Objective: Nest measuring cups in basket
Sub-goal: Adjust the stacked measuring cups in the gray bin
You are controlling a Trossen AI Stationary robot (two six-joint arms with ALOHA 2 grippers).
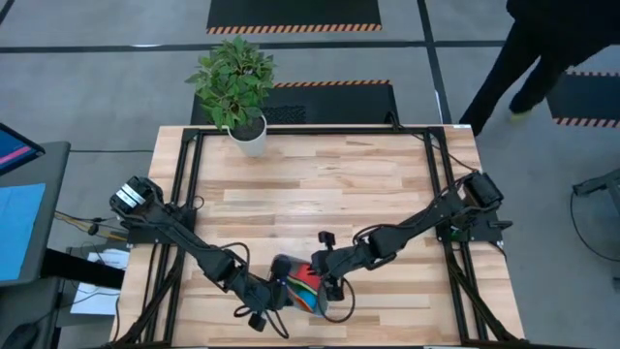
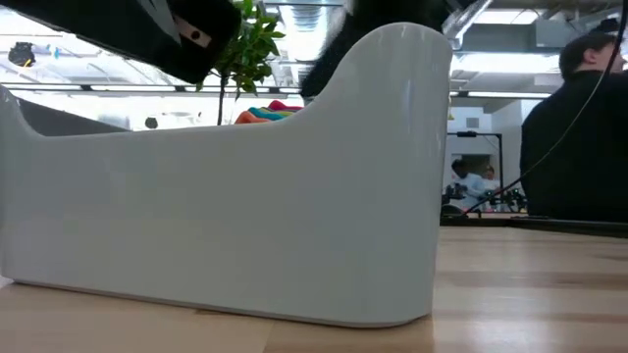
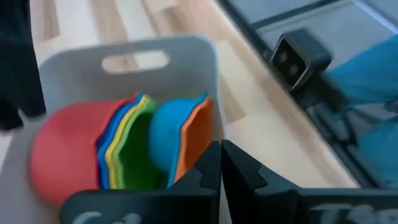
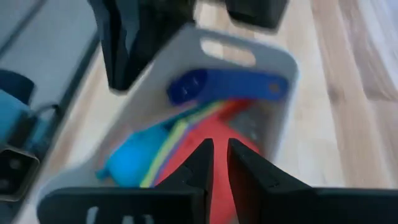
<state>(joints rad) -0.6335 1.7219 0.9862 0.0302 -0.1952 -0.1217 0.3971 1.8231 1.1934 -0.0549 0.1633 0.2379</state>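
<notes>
While the high view is showing only a patch of colour between the two grippers at the near edge of the desk (image 1: 320, 194), the wrist views are revealing the contents of the basket (image 3: 155, 46). In the left wrist view, the measuring cups (image 3: 124, 146) are lying on their sides in a nested row: red outermost, then blue, yellow and green, with an orange cup sitting in a light blue one beside them. The right wrist view is adding a dark blue cup handle (image 4: 227, 87), lying across the basket's width just below the slot in the end wall. The row's long axis is running across the basket's width, the open mouths facing the near long side wall. The low view is showing the basket's pale side wall close up, with cup rims just clearing it.

The left gripper (image 3: 221, 165) is hovering over one end of the basket, jaws together and empty. The right gripper (image 4: 221, 163) is hanging over the opposite end, jaws nearly together, gripping nothing visible. A potted plant (image 1: 237, 87) is standing at the far edge.
</notes>
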